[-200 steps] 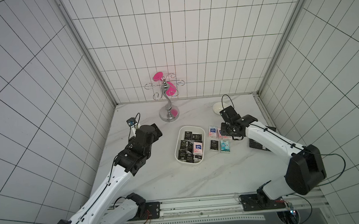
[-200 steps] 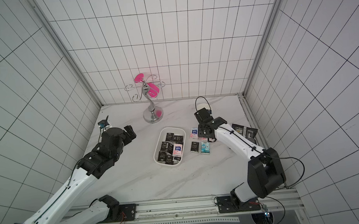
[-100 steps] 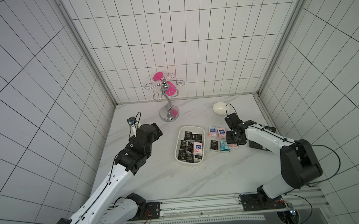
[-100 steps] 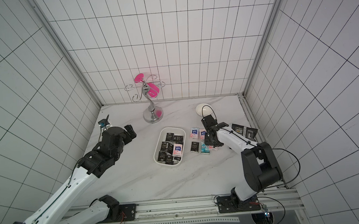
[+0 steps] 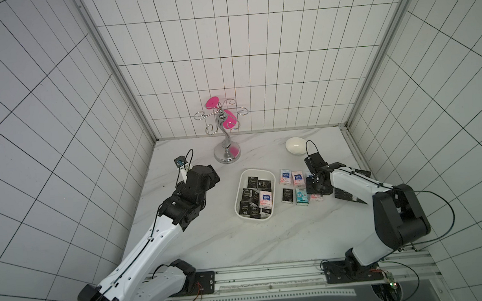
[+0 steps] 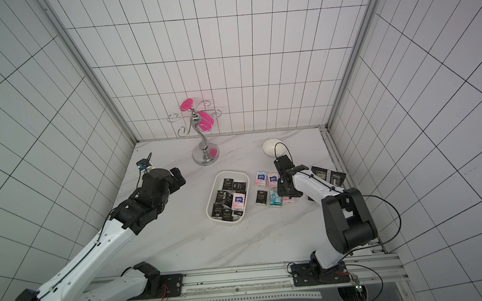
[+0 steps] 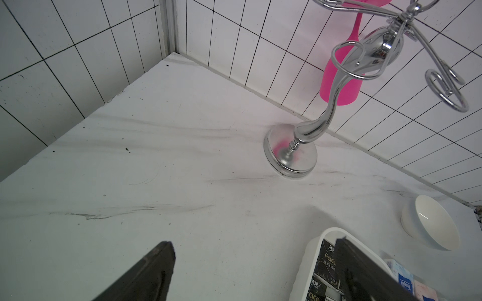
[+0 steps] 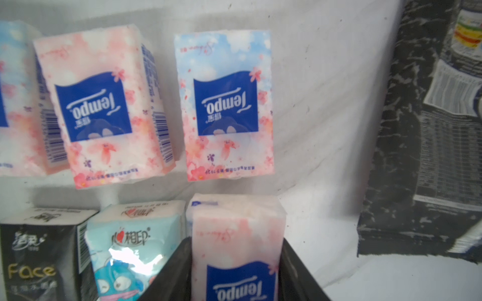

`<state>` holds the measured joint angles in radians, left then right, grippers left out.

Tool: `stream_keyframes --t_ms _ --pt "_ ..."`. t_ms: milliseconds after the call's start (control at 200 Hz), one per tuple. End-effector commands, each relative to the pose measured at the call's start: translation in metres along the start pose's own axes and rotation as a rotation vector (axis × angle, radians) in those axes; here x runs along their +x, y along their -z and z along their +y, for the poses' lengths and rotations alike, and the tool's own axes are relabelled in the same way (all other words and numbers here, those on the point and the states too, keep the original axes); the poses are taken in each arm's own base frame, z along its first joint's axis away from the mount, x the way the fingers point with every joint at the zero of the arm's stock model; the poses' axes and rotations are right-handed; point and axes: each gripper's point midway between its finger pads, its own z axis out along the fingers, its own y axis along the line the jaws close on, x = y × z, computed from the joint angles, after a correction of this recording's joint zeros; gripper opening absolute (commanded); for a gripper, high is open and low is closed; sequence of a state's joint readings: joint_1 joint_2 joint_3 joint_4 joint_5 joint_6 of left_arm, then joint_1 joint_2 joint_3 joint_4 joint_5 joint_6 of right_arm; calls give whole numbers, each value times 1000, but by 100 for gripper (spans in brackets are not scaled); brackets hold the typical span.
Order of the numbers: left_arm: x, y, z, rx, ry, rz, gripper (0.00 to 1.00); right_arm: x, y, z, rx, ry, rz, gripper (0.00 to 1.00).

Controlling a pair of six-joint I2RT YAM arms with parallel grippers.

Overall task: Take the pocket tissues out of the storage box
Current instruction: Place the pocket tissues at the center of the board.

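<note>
Left pincer (image 7: 250,273) hangs over bare bench (image 5: 211,241) at 9 o'clock of the box (image 5: 239,200), jaws apart, nothing between them; idle.

Box mid-bench, not yet emptied: mostly black packs (image 5: 252,182) plus one pink pack (image 5: 266,199) at its 3 o'clock side.

Outside, at 3 o'clock of the box, packs lie in two rows: three pink ones (image 5: 285,176) in the far row, a black one (image 5: 287,195) and a teal pack (image 5: 301,197) in the near row.

Right pincer (image 8: 236,265) is clenched on a pink pack (image 8: 237,234), low at the 3 o'clock end of the near row, just beside the teal pack. Whether it touches the bench I can't tell.

Step, as I read it: placing. Next calls for releasing, lifting straight up so the neighbours don't shift, then back to the box.

Around: foil pouches (image 5: 344,194) at 3 o'clock of the rows, partly under the right arm, so little room to extend that way. Bowl (image 5: 295,145) at 1 o'clock, stand (image 5: 227,155) with pink cups at 11 o'clock; both well apart from the path.
</note>
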<state>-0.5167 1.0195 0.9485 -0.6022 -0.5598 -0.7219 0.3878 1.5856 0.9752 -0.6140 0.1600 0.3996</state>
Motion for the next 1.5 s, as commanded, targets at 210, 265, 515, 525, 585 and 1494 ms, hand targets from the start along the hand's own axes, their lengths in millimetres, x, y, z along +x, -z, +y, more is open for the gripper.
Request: stream_keyframes --t_ms 210,265,515,525,585,1494 --pt "-16 7 -9 19 1 -37 98 10 -18 0 -1 25 64 51" --pt "-16 6 -9 18 0 -36 98 9 -19 1 -1 26 68 52" --pt "-18 8 -9 18 4 -39 98 8 -20 -1 4 28 73 56" --pt "-18 8 -9 19 4 -39 99 7 -20 -1 4 28 73 56" --pt "-18 9 -8 18 4 -39 98 7 -19 -2 9 32 72 57" --pt "-8 4 -21 20 -27 -18 98 -25 129 158 -256 240 -300 61"
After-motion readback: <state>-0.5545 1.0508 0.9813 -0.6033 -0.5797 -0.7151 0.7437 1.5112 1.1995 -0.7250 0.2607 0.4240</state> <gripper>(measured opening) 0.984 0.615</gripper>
